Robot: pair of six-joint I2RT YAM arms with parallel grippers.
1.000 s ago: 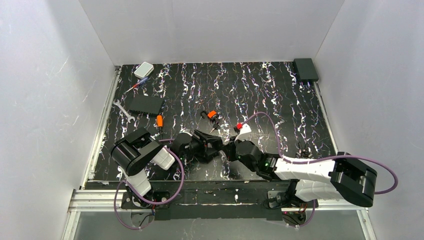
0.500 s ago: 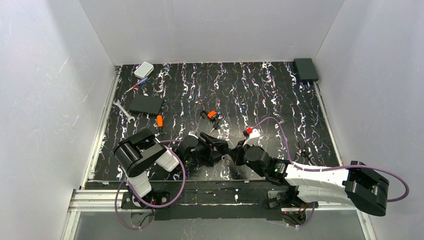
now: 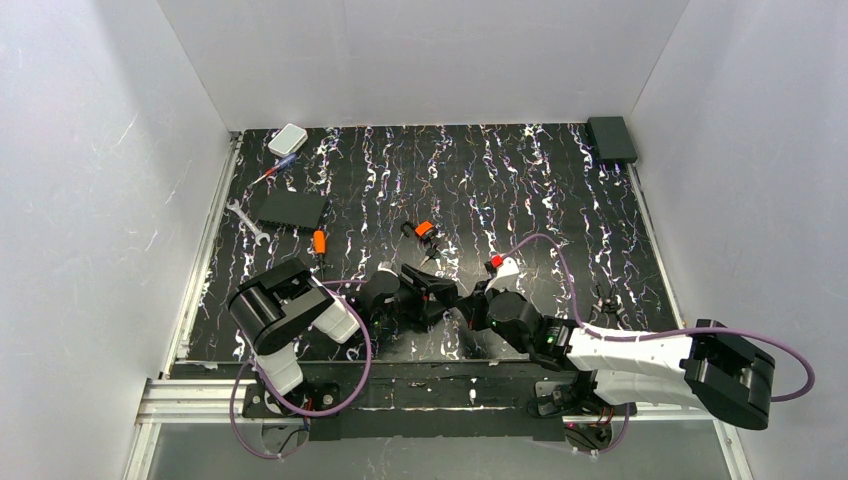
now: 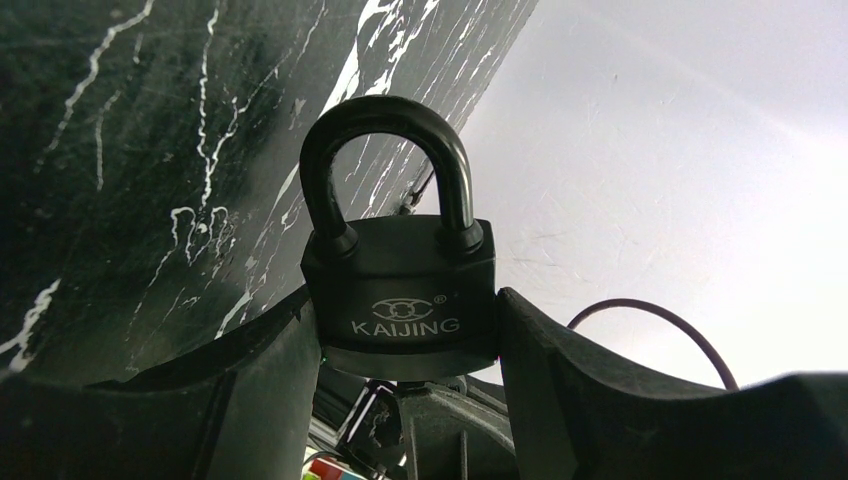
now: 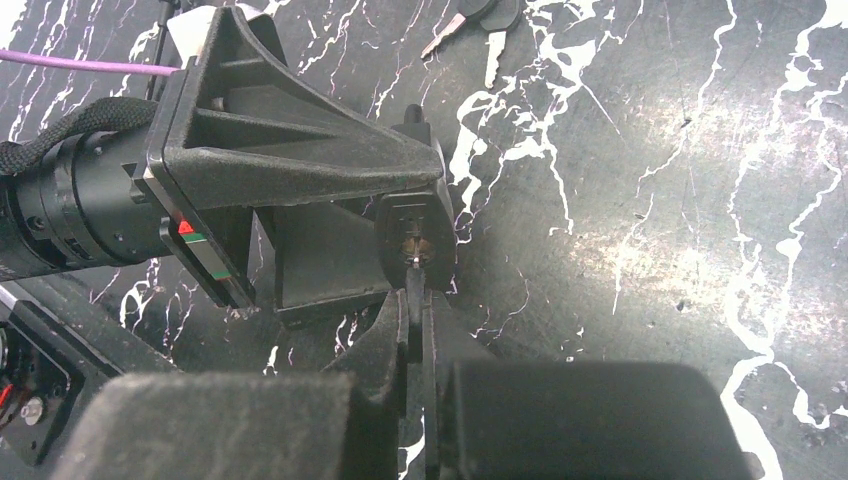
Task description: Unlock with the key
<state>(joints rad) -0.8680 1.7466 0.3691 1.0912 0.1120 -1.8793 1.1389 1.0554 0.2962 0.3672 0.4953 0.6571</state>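
Note:
My left gripper (image 3: pixel 438 294) is shut on the body of a dark padlock (image 4: pixel 400 260) marked KAIJING, and the shackle stands closed. In the right wrist view the padlock's underside (image 5: pixel 412 228) faces my right gripper (image 5: pixel 415 300). That gripper is shut on the key (image 5: pixel 414 285), which has a black head pinched between the fingers. Its short blade tip is at the keyhole. In the top view the two grippers meet near the table's front middle, with my right gripper (image 3: pixel 468 306) just right of the left one.
Two spare keys (image 5: pixel 480 15) lie on the mat beyond the padlock. Farther back are an orange-and-black cylinder (image 3: pixel 425 229), a small orange piece (image 3: pixel 319 241), a flat black box (image 3: pixel 290 208), a wrench (image 3: pixel 245 220), a screwdriver (image 3: pixel 275 170) and a white box (image 3: pixel 288 139).
Both grippers, with padlock and key, shifted a little to the right about a second ago. The right arm's elbow swung outward. Since half a second ago almost nothing has moved.

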